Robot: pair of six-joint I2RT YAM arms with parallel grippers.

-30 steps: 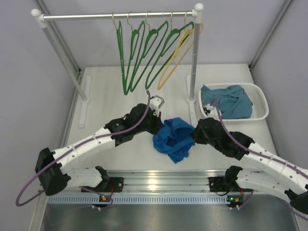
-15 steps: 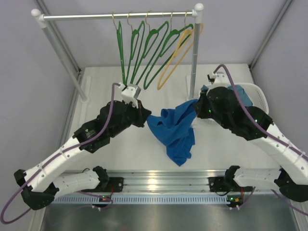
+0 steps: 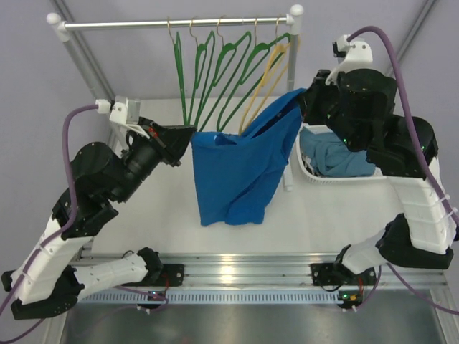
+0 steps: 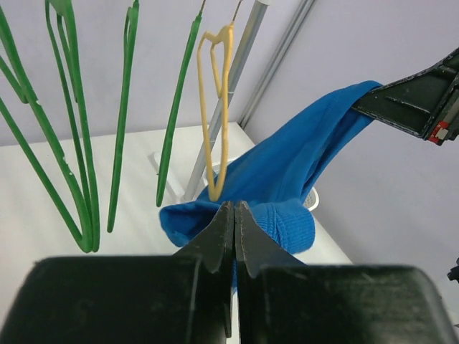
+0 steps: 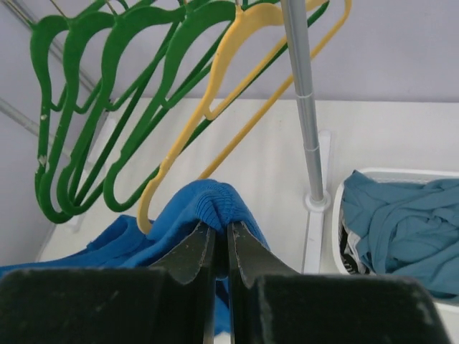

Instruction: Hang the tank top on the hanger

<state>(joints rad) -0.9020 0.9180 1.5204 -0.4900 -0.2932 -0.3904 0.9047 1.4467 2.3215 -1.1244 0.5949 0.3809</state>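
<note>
Royal-blue cloth hangs as a sheet in front of me: the tank top [image 3: 240, 172] is pinched at one top corner by my closed left pincer [image 3: 191, 133] and at the other by my closed right pincer [image 3: 303, 99]. Its stretched upper edge therefore runs left to right, rising toward the right. Just beyond that edge dangle the green hangers [image 3: 183, 118], and my left pincer sits nearest them, while the right is beside the yellow hanger [image 3: 267, 75] and the rack post [image 3: 290, 86].

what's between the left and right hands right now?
Only the tank top, hanging spread between them: left hand and right hand each pinch an upper edge. Shows best in the top external view.
</note>
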